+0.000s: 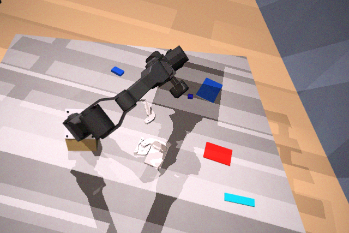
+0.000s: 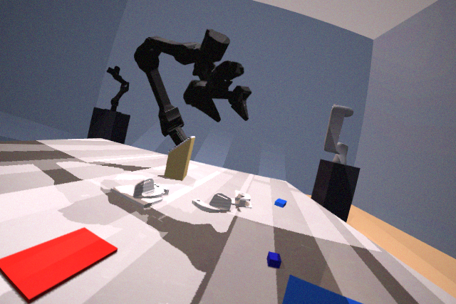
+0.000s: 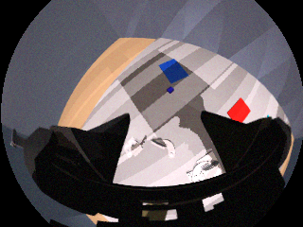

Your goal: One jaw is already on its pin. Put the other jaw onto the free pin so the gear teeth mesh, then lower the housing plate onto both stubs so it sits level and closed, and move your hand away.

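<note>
My gripper (image 2: 234, 120) (image 3: 167, 115) is open and empty, high above the table with its fingers pointing down. A white flat plate (image 1: 153, 159) (image 2: 127, 195) lies on the table with a finned white jaw (image 1: 160, 146) (image 2: 143, 187) at it. Whether the jaw sits on a pin is too small to tell. A loose curved white jaw (image 1: 151, 117) (image 2: 221, 201) (image 3: 170, 150) lies apart on the table. Beside its end is another small white part (image 2: 243, 199) (image 3: 134, 146), mostly hidden by the arm in the top view. I cannot tell which part is the housing plate.
A red sheet (image 1: 217, 154) (image 2: 58, 262) (image 3: 239, 111), a blue sheet (image 1: 209, 90) (image 3: 173, 71) and a cyan strip (image 1: 239, 199) lie on the table. A dark blue cube (image 1: 190, 96) (image 2: 273, 259) and a blue block (image 1: 117, 71) (image 2: 280, 202) are also there. The arm stands on a yellow block (image 1: 82, 144) (image 2: 179, 162).
</note>
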`<state>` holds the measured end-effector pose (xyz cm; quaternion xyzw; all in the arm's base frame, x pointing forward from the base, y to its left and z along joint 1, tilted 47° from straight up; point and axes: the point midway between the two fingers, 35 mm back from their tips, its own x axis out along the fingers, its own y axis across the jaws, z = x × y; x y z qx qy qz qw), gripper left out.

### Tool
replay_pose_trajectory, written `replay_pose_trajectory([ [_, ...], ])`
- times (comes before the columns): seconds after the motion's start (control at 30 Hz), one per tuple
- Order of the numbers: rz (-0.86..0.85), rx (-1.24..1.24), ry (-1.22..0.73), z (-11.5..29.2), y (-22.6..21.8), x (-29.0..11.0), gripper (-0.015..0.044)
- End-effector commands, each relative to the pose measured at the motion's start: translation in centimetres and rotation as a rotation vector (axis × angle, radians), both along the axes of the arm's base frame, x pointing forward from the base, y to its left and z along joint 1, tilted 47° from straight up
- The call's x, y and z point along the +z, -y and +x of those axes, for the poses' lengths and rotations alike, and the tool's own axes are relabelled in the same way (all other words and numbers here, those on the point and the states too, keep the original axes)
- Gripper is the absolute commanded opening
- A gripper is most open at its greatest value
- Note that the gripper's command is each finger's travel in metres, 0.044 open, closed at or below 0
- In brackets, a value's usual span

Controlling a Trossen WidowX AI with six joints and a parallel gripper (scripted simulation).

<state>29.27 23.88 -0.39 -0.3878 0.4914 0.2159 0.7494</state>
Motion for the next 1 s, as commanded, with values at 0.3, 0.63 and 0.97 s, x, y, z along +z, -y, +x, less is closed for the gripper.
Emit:
replay_pose_trajectory([
  [0.3,-0.241,0.148,-0.11,-0.5,1.8,-3.5,0.044],
  [0.63,-0.409,0.27,-0.209,-1.1,3.2,-5.8,0.044],
  [0.97,-0.568,0.399,-0.322,-1.7,4.7,-7.8,0.044],
])
